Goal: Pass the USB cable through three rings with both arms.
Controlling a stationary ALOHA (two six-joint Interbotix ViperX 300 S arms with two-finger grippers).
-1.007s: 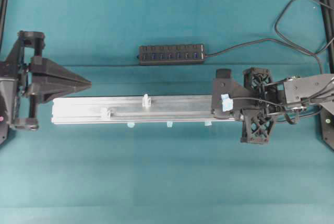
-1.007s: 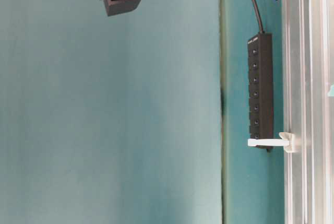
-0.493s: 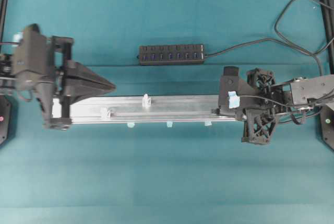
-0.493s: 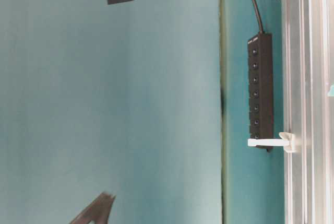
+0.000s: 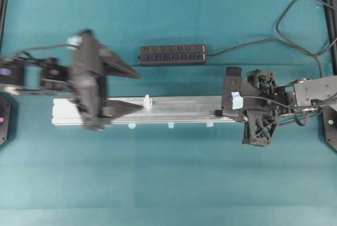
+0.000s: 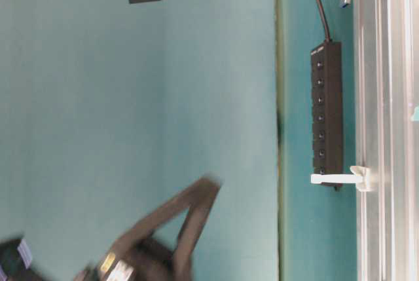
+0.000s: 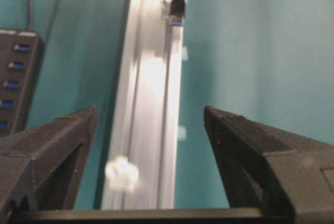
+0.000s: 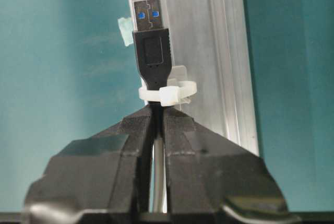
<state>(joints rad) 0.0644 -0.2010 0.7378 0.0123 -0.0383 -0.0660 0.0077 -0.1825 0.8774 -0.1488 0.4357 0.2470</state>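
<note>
The left hand (image 5: 138, 90) has moved in over the silver rail (image 5: 179, 109) and spread its jaws wide, empty. The right hand (image 8: 156, 117) stays closed on the USB cable (image 8: 152, 51), whose plug pokes through the first ring (image 8: 168, 93); a handover looks near.

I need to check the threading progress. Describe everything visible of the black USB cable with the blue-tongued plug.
The black USB cable with its blue-tongued metal plug ends in a moulded black housing behind a silvery shell. The right gripper is shut on the cord just behind that housing, where a whitish translucent plastic ring wraps it, so the plug has cleared this ring. The plug points along the silver aluminium rail toward the left arm. The left wrist view shows it small and distant. The cord behind the jaws is hidden.
</note>
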